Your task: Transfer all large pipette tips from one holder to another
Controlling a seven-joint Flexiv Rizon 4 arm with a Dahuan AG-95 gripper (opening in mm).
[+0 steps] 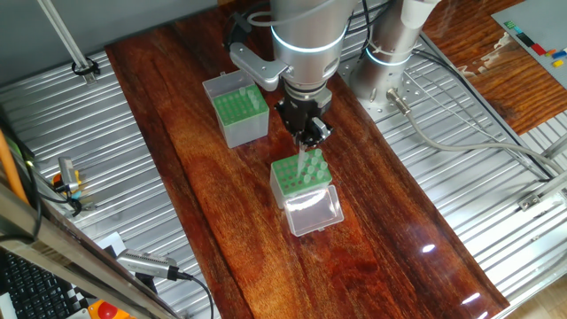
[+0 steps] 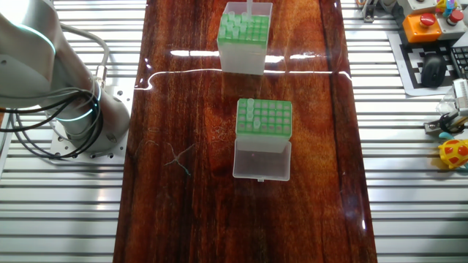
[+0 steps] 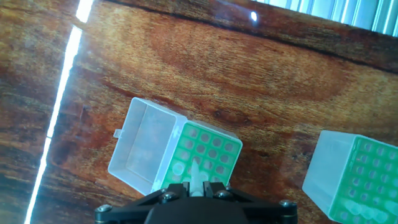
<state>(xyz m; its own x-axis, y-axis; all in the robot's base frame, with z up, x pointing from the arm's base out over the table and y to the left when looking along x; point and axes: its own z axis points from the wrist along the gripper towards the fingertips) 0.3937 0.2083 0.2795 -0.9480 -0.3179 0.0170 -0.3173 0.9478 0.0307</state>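
clear-sided holder (image 2: 263, 123): lid open, few tips (image 2: 252, 115) | grey holder (image 2: 244, 33): many tips

You have a dark wooden counter (image 2: 183, 204) mid-frame. Upper right of the other fixed view: an orange box with a red button (image 2: 424, 23), a keyboard (image 2: 431, 69), and at right edge a yellow-red toy (image 2: 455, 152).

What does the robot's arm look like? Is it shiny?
Yes! The arm is smooth silver-grey metal with a glowing pale blue ring around it. Grey cables loop around its round base. Its gripper is black and chunky, with short dark fingers.
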